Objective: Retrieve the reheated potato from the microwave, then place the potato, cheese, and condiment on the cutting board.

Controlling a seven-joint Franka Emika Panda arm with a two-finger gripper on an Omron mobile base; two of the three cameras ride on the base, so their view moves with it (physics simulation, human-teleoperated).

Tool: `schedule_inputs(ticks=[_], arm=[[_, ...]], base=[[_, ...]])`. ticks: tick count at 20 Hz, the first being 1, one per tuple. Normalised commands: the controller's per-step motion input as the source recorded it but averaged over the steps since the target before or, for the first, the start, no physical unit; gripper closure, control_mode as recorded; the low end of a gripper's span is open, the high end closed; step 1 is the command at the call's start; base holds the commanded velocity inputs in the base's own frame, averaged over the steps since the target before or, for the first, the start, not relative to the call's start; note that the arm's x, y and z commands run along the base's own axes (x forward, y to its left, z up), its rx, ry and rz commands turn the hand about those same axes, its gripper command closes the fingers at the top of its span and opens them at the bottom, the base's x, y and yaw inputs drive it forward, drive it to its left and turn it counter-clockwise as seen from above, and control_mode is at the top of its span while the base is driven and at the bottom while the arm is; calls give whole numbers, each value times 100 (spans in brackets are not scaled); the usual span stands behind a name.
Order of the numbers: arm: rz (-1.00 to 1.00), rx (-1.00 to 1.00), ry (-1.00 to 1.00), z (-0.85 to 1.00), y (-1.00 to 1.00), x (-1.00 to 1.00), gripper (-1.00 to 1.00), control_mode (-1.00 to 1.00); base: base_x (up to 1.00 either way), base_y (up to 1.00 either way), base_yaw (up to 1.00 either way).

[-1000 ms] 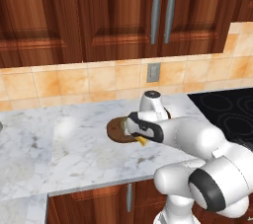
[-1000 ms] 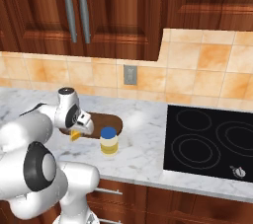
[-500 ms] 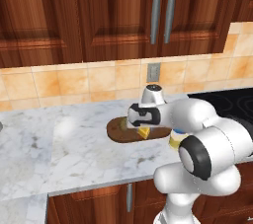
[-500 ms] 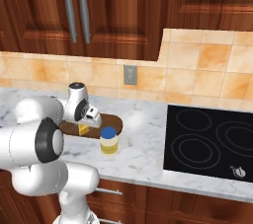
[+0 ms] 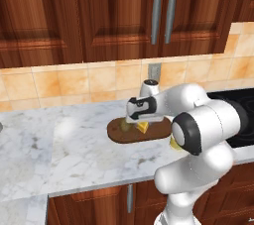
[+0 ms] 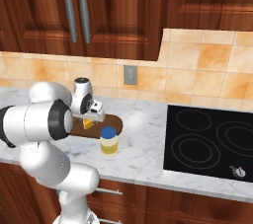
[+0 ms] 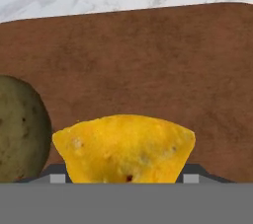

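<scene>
Small olive-brown oval potato [image 7: 20,129] resting on the dark brown oval wooden cutting board [image 7: 148,65], at its left. Beside it, bright yellow cheese wedge [image 7: 126,148] pinched between the 2 fingers of the gripper [image 5: 140,124], low over that board; probably light, slightly soft, best held across flat faces. Right of the board, on marble: pale yellow blue-capped condiment bottle [image 6: 108,140], likely light, slick; grasp mid-body.

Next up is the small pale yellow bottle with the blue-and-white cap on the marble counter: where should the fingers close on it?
Judging by its upright pose, grip the pale yellow bottle across its round body just under the cap, descending from above; the dark brown cutting board lies just behind it.
</scene>
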Motion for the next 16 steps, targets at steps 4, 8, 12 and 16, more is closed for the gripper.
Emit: schedule_inputs(ticks=[4, 8, 12, 16], arm=[[0, -4, 4, -9, -2, 27, 100, -100], [0, -4, 5, -19, 0, 27, 100, -100], [0, -1, 3, -20, -1, 19, 100, -100], [0, 0, 2, -18, -3, 3, 100, -100]], base=[[0, 0, 0], [0, 0, 0], [0, 0, 0], [0, 0, 0]])
